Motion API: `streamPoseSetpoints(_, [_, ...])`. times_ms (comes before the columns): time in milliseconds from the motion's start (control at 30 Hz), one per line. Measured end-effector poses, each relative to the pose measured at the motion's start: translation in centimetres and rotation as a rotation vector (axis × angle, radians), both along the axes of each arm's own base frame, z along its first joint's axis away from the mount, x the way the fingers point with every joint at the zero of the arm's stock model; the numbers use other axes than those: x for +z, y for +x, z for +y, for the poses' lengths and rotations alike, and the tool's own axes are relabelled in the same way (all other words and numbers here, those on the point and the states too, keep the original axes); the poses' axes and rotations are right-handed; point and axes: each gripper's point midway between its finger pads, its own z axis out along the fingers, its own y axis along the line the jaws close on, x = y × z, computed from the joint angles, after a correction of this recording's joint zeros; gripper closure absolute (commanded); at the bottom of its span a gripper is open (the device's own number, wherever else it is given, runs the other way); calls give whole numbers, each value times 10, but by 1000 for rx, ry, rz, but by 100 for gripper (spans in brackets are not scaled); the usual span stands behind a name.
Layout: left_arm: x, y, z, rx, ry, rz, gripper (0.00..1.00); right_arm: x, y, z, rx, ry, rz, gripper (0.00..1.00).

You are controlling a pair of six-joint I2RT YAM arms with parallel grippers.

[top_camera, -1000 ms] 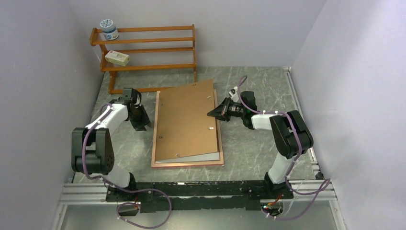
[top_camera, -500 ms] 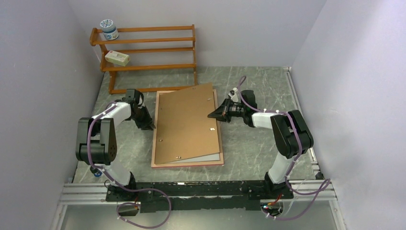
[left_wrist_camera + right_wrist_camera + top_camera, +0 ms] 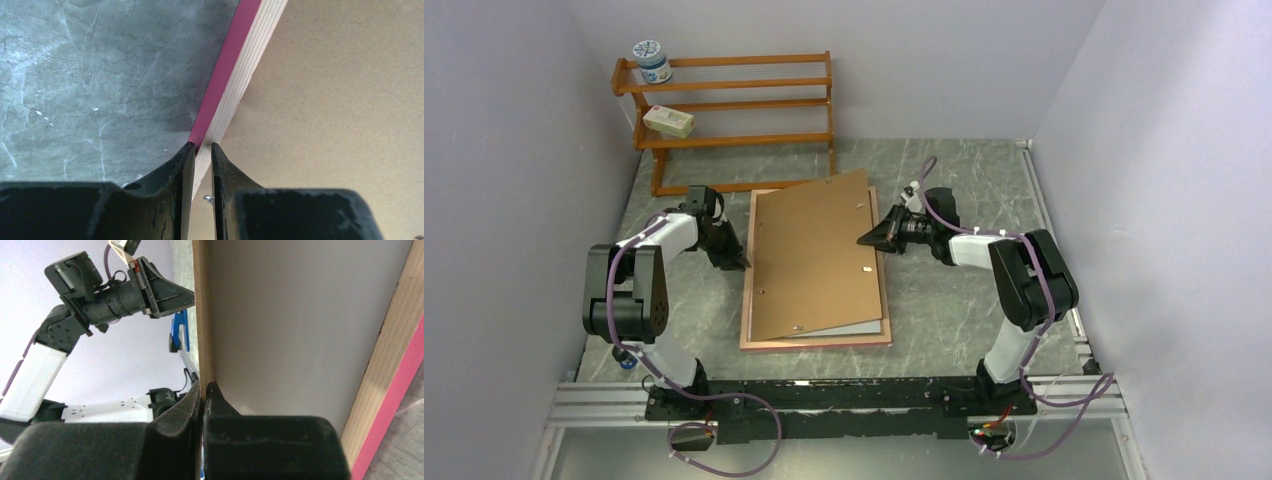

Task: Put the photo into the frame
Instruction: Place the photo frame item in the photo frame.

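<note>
The frame (image 3: 814,343) lies flat in the middle of the table, pink rim showing. A brown backing sheet (image 3: 814,255) rests askew on it. Its right edge is lifted by my right gripper (image 3: 864,240), which is shut on that thin edge (image 3: 201,315); the fingertips meet at the right gripper (image 3: 204,385). Under the sheet a pale strip of the photo (image 3: 856,327) shows, white back up, also seen as the photo (image 3: 300,315). My left gripper (image 3: 739,264) sits at the frame's left side. In the left wrist view the left gripper (image 3: 202,146) pinches the frame's rim (image 3: 225,70).
A wooden slatted rack (image 3: 734,100) stands at the back left, holding a jar (image 3: 652,60) and a small box (image 3: 669,121). Walls close in on the left, back and right. A metal rail (image 3: 844,395) runs along the near edge.
My left gripper has moved right to the frame's left edge and its jaws have narrowed onto the rim. The backing sheet has shifted slightly. The right gripper has stayed in place.
</note>
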Motion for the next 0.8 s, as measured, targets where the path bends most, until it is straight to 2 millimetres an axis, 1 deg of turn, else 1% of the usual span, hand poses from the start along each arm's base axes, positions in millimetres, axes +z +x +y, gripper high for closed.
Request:
streamPoseSetpoints(133, [0, 0, 0, 1, 0, 0, 77, -8, -4, 2, -14, -8, -6, 100])
streamPoseSetpoints(167, [0, 0, 0, 1, 0, 1, 77, -9, -4, 2, -15, -9, -7, 96])
streamPoseSetpoints(300, [-1, 0, 0, 4, -1, 4, 74, -11, -5, 3, -17, -17, -9, 74])
streamPoseSetpoints(467, [-1, 0, 0, 7, -3, 7, 69, -27, -8, -2, -31, -81, 11, 51])
streamPoseSetpoints(600, [-2, -1, 1, 8, 2, 9, 58, -42, -12, -8, -25, -168, 48, 38])
streamPoseSetpoints(633, [-2, -1, 2, 11, 7, 11, 55, -44, -12, -9, -22, -189, 50, 31])
streamPoseSetpoints(700, [-2, -2, 3, 12, 13, 14, 50, -43, -10, -10, -14, -220, 48, 23])
streamPoseSetpoints(800, [1, -2, 4, 13, 19, 9, 45, -38, -6, -11, 12, -260, 32, 18])
